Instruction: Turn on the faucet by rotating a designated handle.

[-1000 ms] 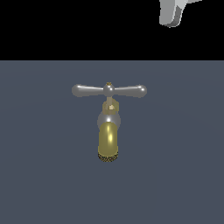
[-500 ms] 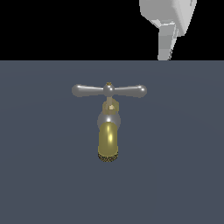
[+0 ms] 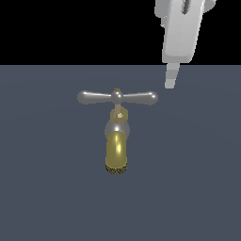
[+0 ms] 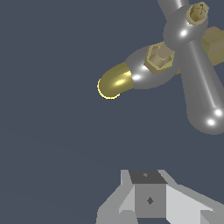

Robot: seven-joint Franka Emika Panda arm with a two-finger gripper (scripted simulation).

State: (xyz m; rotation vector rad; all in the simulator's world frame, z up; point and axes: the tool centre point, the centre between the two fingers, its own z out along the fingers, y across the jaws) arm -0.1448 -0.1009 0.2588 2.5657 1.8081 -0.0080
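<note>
Tool (image 3: 170, 82) hung at the upper part of the exterior view's right, pale grey, pointing down, its tip just above and beside the bulb at that end of the handle (image 3: 117, 97). No contact that I could see; a narrow gap showed between tip and bulb. From the exterior view I saw only one narrow finger edge-on below the grey body, so I could not tell whether the jaws stood apart or together. On the wrist view the tool (image 4: 146, 199) showed as grey blocks with a darker square face between them, nothing held there, and again I could not judge the jaw gap.

Faucet (image 3: 116, 146) stood near the middle of the dark slate table (image 3: 47, 188). Its gold spout curved down toward the camera and ended in a dark speckled tip. A silver collar sat above the spout, with a brass hex fitting over it.

Handle lay level across the top of the faucet, two silver arms running out from a ball hub to rounded bulbs, a small brass tip on the hub. On the wrist view the handle (image 4: 199, 78) filled one corner, one bulb large and close, the hub and brass tip beyond it, the faucet (image 4: 114, 82) showing its gold curve past the collar.
</note>
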